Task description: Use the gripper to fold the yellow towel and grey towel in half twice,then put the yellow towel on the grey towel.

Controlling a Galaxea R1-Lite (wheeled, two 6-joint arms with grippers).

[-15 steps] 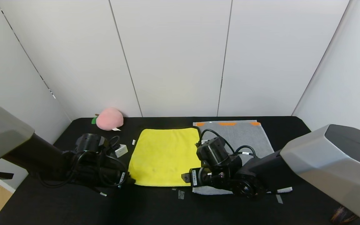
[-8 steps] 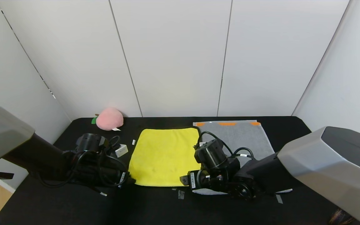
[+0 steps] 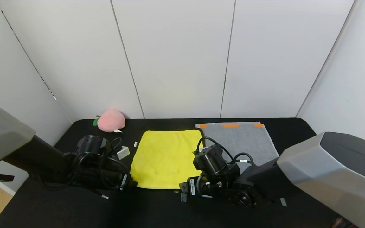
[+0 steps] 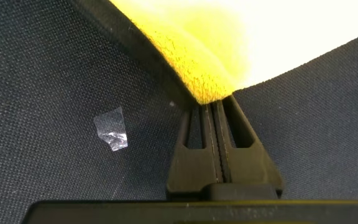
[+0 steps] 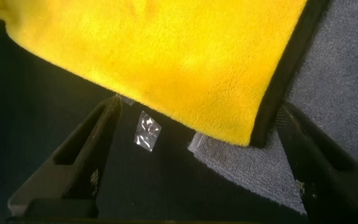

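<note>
On the black table [image 3: 157, 209], the soft, limp yellow towel [image 3: 166, 158] has one near corner pinched between the left gripper's [image 4: 216, 109] shut fingers and the other between the right gripper's [image 5: 197, 134] spread fingers.

Robot test booth: plain white wall panels [image 3: 176, 60], black-covered table [image 3: 74, 212], tape marks [image 3: 183, 197].

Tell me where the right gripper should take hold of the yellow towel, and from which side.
Take the yellow towel at its near right corner, where the black trim overlaps the grey towel. Come from the near edge, low and level. The right gripper stands open with that corner between its fingers. The left gripper is already shut on the near left corner, so both lift evenly.
</note>
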